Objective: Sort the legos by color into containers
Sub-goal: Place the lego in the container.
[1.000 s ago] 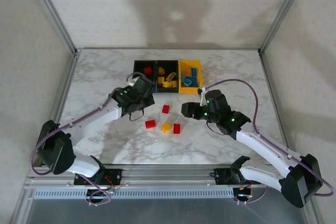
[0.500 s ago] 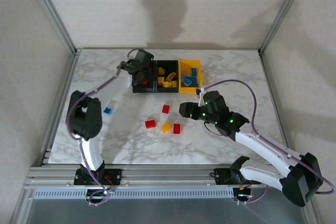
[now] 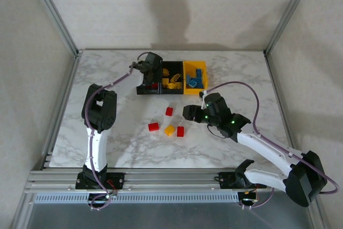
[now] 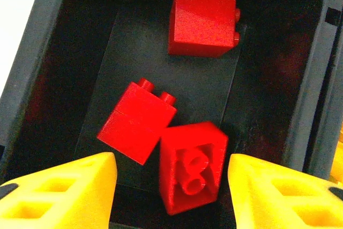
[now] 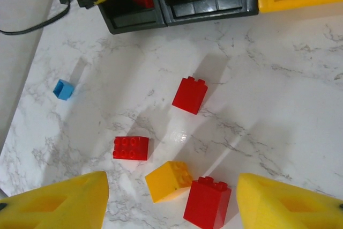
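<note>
The marble counter (image 3: pixel 134 148) carries the containers (image 3: pixel 171 92) in a row near the middle of its far edge, two black and one yellow-orange at the right end. The left hand (image 4: pixel 171 186) hangs over the leftmost black bin (image 4: pixel 32 57), fingers spread and empty, with three red legos (image 4: pixel 136 124) lying inside. The right hand (image 5: pixel 171 202) hovers mid-counter, spread and empty, above three red bricks (image 5: pixel 189 94) and one yellow brick (image 5: pixel 169 180). A blue brick (image 5: pixel 63 89) lies toward the left edge.
</note>
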{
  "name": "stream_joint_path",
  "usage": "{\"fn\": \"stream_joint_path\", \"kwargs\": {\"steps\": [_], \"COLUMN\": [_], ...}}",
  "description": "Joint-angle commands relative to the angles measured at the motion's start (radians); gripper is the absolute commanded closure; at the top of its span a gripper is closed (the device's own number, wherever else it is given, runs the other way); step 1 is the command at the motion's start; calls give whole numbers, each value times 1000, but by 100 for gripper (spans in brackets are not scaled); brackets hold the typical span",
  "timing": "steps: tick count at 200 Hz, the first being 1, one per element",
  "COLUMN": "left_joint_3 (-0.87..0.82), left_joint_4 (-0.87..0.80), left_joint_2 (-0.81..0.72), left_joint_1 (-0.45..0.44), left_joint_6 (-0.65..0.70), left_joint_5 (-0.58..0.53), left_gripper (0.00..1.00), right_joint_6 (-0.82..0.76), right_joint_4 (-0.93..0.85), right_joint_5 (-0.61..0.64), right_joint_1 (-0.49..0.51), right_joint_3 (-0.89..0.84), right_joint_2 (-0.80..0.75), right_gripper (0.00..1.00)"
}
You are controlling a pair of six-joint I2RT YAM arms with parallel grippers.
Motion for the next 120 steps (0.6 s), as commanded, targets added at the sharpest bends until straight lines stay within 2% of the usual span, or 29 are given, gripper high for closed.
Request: {"fn": "stream_joint_path", "kwargs": {"steps": [1,57,120], "left_joint_3": [-13,-202,-606], "left_joint_4": [-20,50,186], "left_joint_2": [-61,-305,-667], "left_joint_1": [1,-34,-80], "left_joint_6": [15,0,-40], "left_joint_5": [20,80,202], "left_gripper": [43,42,39], "right_joint_6": [14,28,100], "right_joint_4": [5,-100,-157], "right_joint_5": [15,73,117], "right_joint_1": [12,55,116], "right_joint_3": [6,73,123], "right_joint_2": [23,144,306], "right_gripper": [36,31,33]}}
